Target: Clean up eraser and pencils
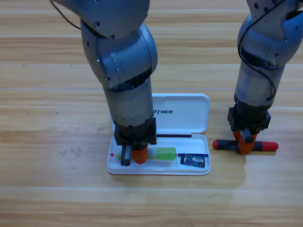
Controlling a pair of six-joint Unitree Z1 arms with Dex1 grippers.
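With the eraser already at 3 o'clock inside the white case, the left tool is setting the green pencil into it, grip unclear, while the right tool clamps the black-and-red pencil on the bench, which I judge must next travel toward 9 o'clock into the case.

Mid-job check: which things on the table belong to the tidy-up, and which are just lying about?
Belongs to the job:
- green pencil, in the white case, under the left pincer
- eraser, in the case
- black-and-red pencil, on the table right of the case, under the right pincer
- white case

Lying about:
- nothing that I can see
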